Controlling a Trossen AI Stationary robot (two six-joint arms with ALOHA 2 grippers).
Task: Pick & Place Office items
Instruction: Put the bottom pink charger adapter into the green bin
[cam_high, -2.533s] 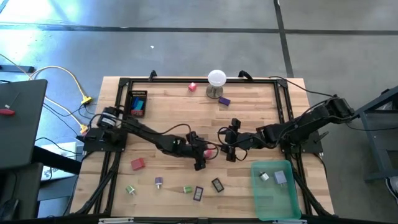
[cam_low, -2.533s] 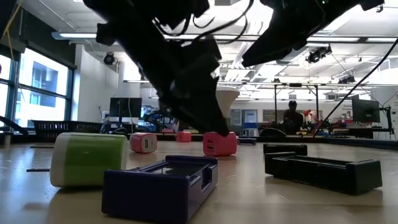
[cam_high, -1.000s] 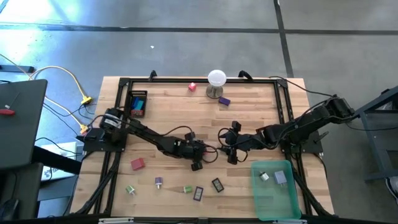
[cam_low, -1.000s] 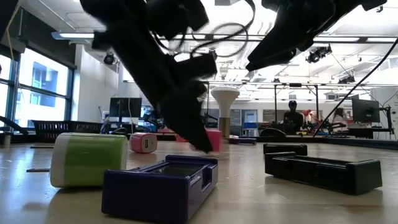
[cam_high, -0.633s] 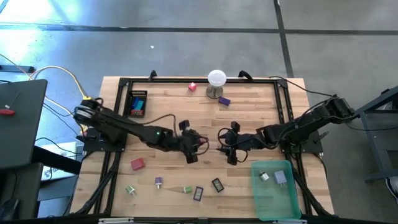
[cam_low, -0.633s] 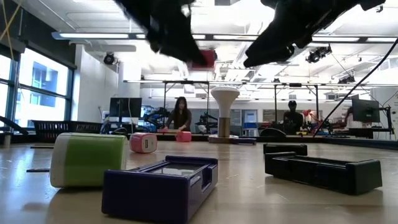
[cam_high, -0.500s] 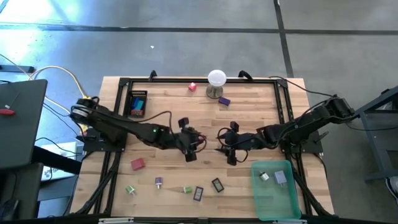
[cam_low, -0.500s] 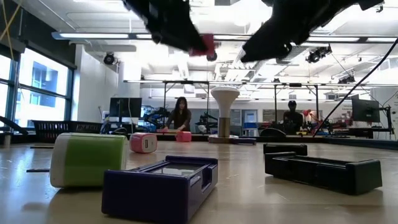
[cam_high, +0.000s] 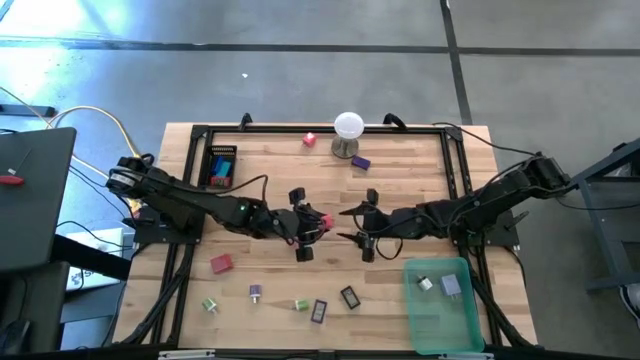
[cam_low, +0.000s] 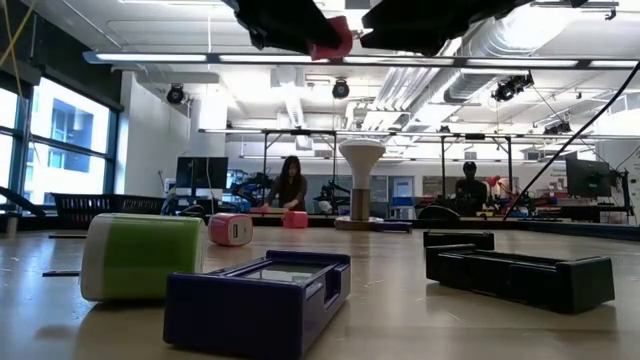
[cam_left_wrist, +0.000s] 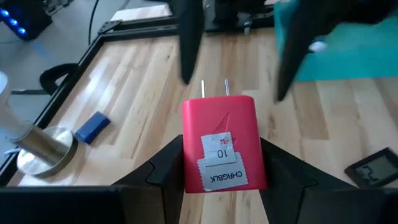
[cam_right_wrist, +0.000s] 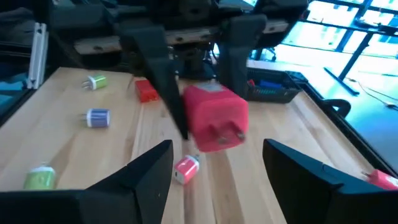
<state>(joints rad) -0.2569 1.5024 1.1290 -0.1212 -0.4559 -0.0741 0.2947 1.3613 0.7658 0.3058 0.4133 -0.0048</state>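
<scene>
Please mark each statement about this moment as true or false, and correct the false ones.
1. The left gripper holds a red charger plug above the table. True.
2. The right gripper is closed on the plug. False: its fingers stand open, either side of the plug, not touching it.
3. The teal bin is empty. False: two small pieces lie in it.
4. A white ball on a metal stand is at the table's far edge. True.
5. The plug's prongs point toward the right gripper. True.

Smooth red plastic charger (cam_left_wrist: 219, 143) with metal prongs and paper label; pale wood-grain table (cam_high: 400, 170).
</scene>
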